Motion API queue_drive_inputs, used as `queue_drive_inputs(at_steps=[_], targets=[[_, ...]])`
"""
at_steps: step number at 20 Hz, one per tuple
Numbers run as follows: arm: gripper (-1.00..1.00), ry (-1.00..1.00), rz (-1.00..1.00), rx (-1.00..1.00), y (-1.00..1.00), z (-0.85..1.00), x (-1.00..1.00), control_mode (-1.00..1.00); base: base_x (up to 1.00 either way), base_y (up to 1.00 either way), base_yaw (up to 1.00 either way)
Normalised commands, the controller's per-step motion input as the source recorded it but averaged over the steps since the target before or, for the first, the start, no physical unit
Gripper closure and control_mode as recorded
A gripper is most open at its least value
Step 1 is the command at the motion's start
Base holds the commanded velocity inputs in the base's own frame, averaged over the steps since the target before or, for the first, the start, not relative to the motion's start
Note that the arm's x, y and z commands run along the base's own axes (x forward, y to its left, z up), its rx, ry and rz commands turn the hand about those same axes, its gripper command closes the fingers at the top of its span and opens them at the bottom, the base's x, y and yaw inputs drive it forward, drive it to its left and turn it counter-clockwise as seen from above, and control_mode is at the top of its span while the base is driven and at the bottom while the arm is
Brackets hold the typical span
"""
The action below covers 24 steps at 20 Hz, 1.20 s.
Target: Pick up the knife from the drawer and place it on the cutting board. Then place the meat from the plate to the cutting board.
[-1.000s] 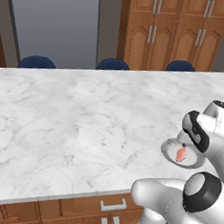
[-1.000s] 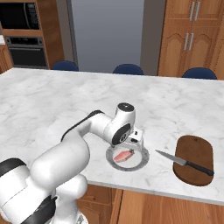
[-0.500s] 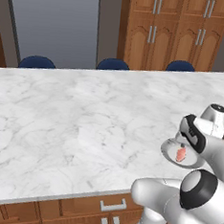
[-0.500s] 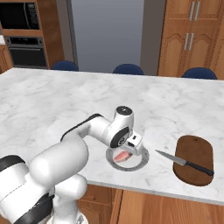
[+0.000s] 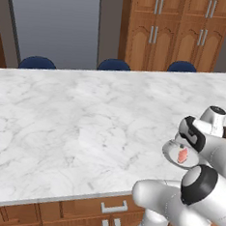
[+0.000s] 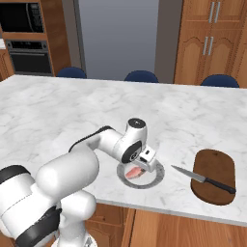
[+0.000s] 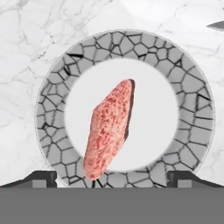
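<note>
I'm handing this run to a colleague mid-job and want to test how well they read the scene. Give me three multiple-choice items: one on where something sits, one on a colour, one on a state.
1. Where does the black-handled knife lie?
A. In the drawer
B. Handle on the dark brown wooden cutting board, blade tip out over the white marble counter
C. On the plate

2. What colour is the rim of the small round plate?
A. Grey with dark crackle lines
B. Blue
C. Brown

3. How is the pinkish-red chunk of meat?
A. Lifted in the gripper
B. On the cutting board
C. Lying on the plate's light centre, with the gripper open above it

Answers: 1 B, the right base view shows the handle on the board. 2 A, the hand view shows it. 3 C, the fingertips stand wide apart either side of the meat.
</note>
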Motion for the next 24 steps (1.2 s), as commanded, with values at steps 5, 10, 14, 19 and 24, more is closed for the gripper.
queue_drive_inputs(at_steps=[5, 10, 14, 19, 24], targets=[[-1.0, 0.0, 0.0, 0.05, 0.0, -0.05, 0.0, -1.0, 0.0, 0.0, 0.0], [-1.0, 0.0, 0.0, 0.04, 0.0, -0.07, 0.0, -1.0, 0.0, 0.0, 0.0], [-1.0, 0.0, 0.0, 0.01, 0.0, -0.11, 0.0, -1.0, 0.0, 0.0, 0.0], [-1.0, 0.0, 0.0, 0.0, 0.0, -0.13, 0.0, -1.0, 0.0, 0.0, 0.0], [-1.0, 0.0, 0.0, 0.0, 0.0, -0.1, 0.0, -1.0, 0.0, 0.0, 0.0]])
